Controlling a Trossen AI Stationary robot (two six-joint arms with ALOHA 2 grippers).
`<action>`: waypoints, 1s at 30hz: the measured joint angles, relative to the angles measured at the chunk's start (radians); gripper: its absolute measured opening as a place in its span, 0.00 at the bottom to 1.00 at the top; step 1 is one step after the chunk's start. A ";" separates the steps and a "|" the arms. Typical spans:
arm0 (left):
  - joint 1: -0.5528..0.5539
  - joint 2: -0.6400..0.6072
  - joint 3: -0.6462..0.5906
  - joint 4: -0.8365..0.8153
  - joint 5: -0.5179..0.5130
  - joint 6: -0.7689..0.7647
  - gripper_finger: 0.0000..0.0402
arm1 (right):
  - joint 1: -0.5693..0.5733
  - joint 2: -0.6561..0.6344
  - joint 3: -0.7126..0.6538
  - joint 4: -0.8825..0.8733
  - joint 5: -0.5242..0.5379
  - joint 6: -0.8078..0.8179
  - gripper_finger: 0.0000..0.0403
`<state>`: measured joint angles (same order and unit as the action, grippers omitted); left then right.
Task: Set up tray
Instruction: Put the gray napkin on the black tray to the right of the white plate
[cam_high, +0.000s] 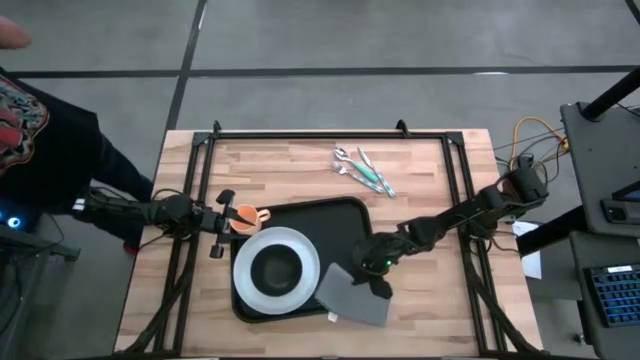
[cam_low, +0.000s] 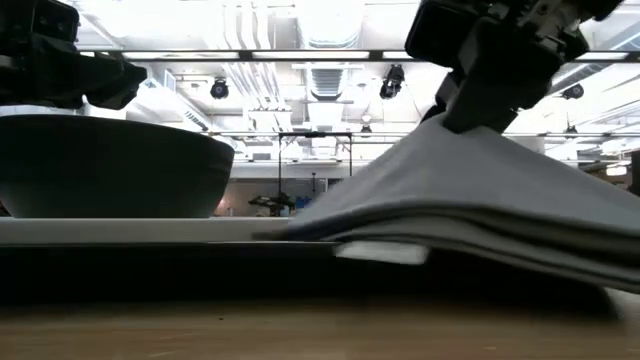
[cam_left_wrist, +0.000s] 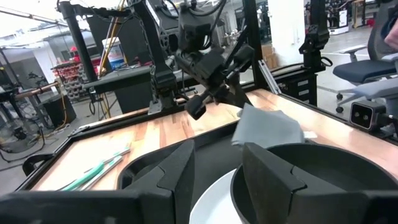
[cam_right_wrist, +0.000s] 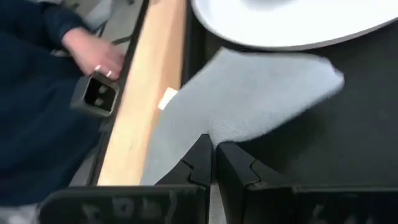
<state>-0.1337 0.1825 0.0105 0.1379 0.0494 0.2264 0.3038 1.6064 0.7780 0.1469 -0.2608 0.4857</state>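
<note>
High view: right pincer pinches the grey napkin on the tray; left pincer partly open.

The wooden tabletop carried the black tray near its front — its front edge close to the tabletop's front edge. Cutlery with teal handles lay behind the tray, well apart from it.

We count one black tray, one white plate, one dark bowl on it, one grey napkin. We see one orange cup, and a cluster of cutlery, three or four pieces, too tangled to count exactly.
</note>
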 joint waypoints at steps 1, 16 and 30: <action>0.000 0.000 0.000 0.000 0.000 0.000 0.29 | 0.000 -0.005 0.000 -0.005 0.023 0.014 0.02; 0.000 0.010 0.000 0.000 0.000 0.000 0.29 | -0.041 -0.008 -0.031 -0.002 0.334 0.140 0.02; 0.000 0.014 0.000 0.000 0.000 0.000 0.29 | -0.127 0.027 -0.036 0.057 0.470 0.227 0.02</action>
<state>-0.1339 0.1966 0.0105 0.1376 0.0491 0.2263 0.1772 1.6333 0.7422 0.2043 0.2088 0.7131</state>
